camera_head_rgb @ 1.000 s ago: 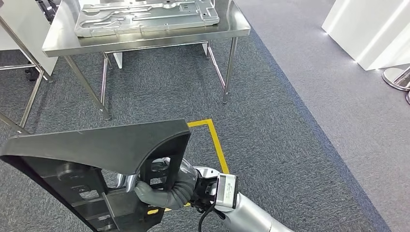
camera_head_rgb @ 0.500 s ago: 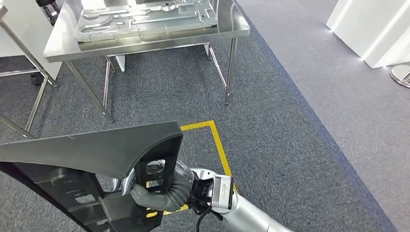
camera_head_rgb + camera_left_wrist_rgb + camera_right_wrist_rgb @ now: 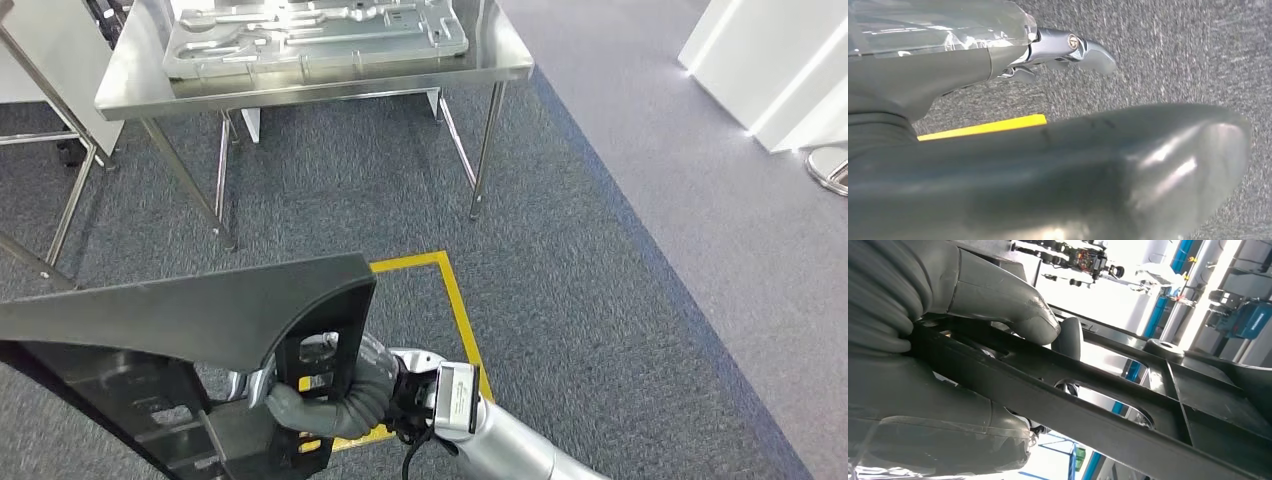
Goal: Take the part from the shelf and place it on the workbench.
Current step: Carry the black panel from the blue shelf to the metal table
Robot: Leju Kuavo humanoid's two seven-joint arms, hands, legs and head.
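**Q:** What has changed since the earlier frames?

**A:** The whole head view has shifted, so camera motion is indicated. The steel desk (image 3: 140, 85) at the upper left is now seen slightly more fully, and the yellow floor marking (image 3: 455, 300) sits a little lower in the frame. The part (image 3: 190, 320) is kept at the lower left of the frame, carried above the carpet and well apart from the desk.

**Q:** How is the part held?

**A:** The right hand (image 3: 320, 405) is clamped on a rib at the open frame end of the part; in the right wrist view the thumb (image 3: 1013, 315) is seen pressed on one side of a bar, with the fingers wrapped beneath. The left hand (image 3: 948, 65) is seen lying along the smooth edge of the part; it is open, not closed on that edge.

**Q:** How is the part expected to handle?

**A:** It is judged to be rigid moulded plastic, large and awkward rather than heavy, with a glossy skin likely to slip. Hold is best taken at the cut-outs and ribs, not the smooth panel. A grey metal tray (image 3: 310, 35) already occupies the desk, so placement room is judged limited.
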